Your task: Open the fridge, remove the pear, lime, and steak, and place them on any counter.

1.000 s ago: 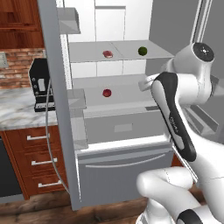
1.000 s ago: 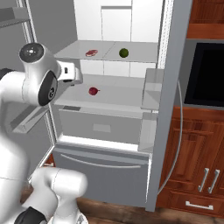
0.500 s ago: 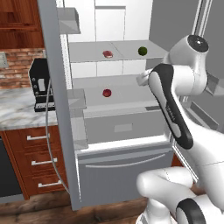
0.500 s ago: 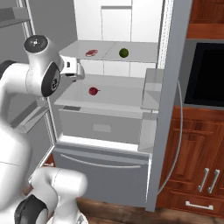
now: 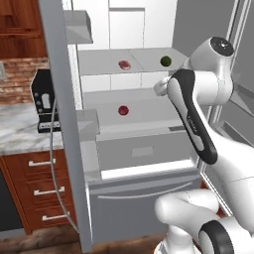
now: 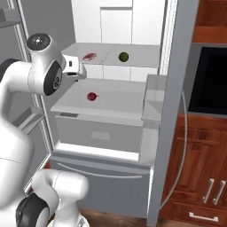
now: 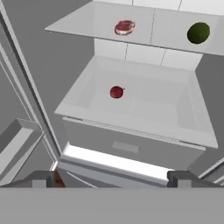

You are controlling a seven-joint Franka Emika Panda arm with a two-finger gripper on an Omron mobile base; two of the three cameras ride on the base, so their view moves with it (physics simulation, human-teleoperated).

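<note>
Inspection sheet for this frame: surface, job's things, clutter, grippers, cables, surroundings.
Surface: marble counter left of the fridge, none of the three foods on it.
Job's things: fridge doors open; steak and lime on the upper shelf, apart; pear alone on the shelf below.
Clutter: black coffee machine on the counter.
Grippers: gripper open, empty, in front of the shelves.
Cables: nothing seen.
Surroundings: wood drawers, dark oven to the right.
</note>
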